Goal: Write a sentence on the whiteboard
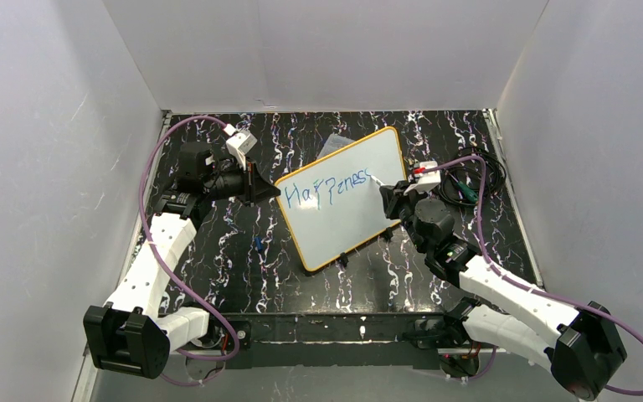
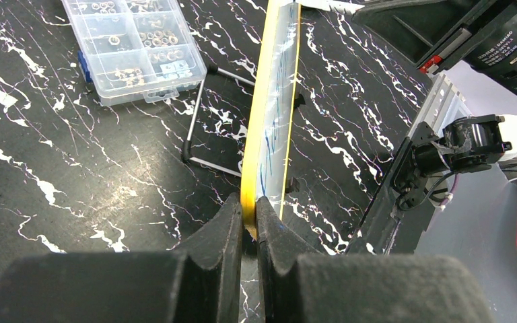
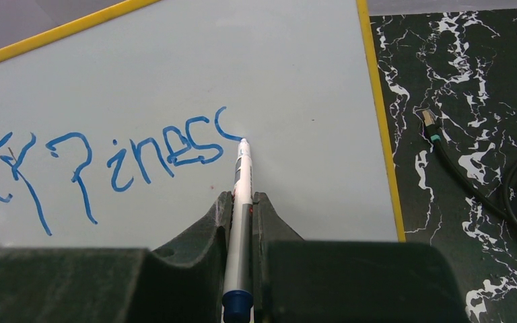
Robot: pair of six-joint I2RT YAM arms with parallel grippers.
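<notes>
Marker point(image 3: 243, 171) in right end effector point(image 3: 242, 203) (tight)

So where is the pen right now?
In the right wrist view, the pen is pinched in the right arm's jaws, its tip touching the whiteboard just after the last blue letter, toward the board's right yellow edge.

Robot lab test cell: plain white panel walls point(image 1: 42, 167) box in a black, white-veined marble-pattern tabletop point(image 1: 218, 260). Clear plastic compartment box point(image 2: 134, 50) of small metal fasteners, loose black cables point(image 3: 458, 166), purple arm cabling point(image 1: 144, 176).
</notes>
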